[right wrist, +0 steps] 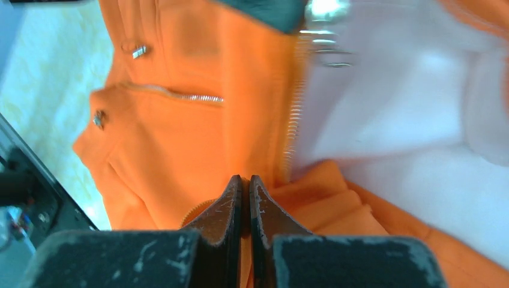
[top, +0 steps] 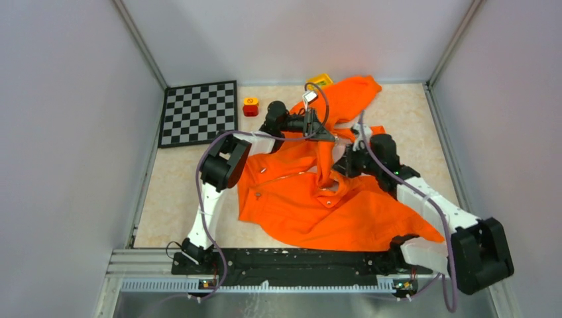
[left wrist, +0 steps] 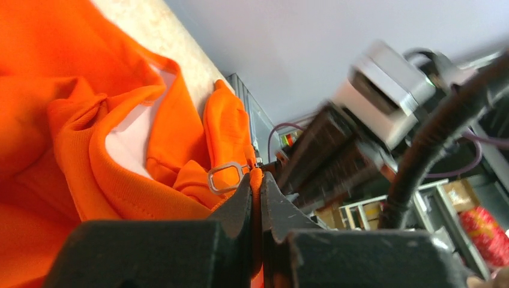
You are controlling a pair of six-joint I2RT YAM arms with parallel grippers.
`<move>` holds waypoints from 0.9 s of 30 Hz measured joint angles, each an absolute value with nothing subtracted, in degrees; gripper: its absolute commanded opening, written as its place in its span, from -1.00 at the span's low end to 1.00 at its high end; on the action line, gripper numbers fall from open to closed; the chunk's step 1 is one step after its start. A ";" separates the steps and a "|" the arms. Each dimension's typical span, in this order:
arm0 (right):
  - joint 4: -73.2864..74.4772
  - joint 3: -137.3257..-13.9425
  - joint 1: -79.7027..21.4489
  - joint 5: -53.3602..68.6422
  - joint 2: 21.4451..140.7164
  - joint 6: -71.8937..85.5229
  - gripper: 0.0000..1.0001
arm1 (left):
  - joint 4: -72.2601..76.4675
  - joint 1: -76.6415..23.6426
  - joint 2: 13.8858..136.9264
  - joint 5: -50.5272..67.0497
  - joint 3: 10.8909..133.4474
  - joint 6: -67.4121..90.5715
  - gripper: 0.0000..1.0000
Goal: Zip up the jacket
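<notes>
The bright orange jacket [top: 318, 199] lies spread and bunched over the middle of the table, one part reaching the back wall. My left gripper [top: 326, 132] is shut on a thin fold of the jacket's front edge [left wrist: 256, 180], lifted above the table; a silver zipper pull [left wrist: 225, 177] hangs right beside the fingertips. My right gripper [top: 344, 165] is shut on the jacket's edge [right wrist: 245, 228] near the zipper teeth [right wrist: 292, 120]. A pocket zipper [right wrist: 180, 95] and silver snaps [right wrist: 139, 52] show on the fabric. The white lining [right wrist: 408, 120] is exposed.
A checkerboard [top: 199, 112] lies at the back left. A small red and yellow block [top: 250, 106] stands next to it. A yellow object [top: 319, 81] peeks out behind the jacket at the back wall. Grey walls close in both sides.
</notes>
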State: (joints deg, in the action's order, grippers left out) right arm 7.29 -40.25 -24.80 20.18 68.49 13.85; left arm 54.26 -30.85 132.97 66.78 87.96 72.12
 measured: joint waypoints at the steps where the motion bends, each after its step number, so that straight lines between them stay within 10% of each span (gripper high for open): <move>1: 4.58 -37.78 -22.26 21.89 66.30 15.38 -1.00 | 57.08 -30.87 132.97 67.33 87.72 73.38 -1.00; 27: -39.55 -24.91 -0.56 49.28 63.31 33.82 -1.00 | 85.32 -34.09 133.01 73.56 84.47 82.85 -1.00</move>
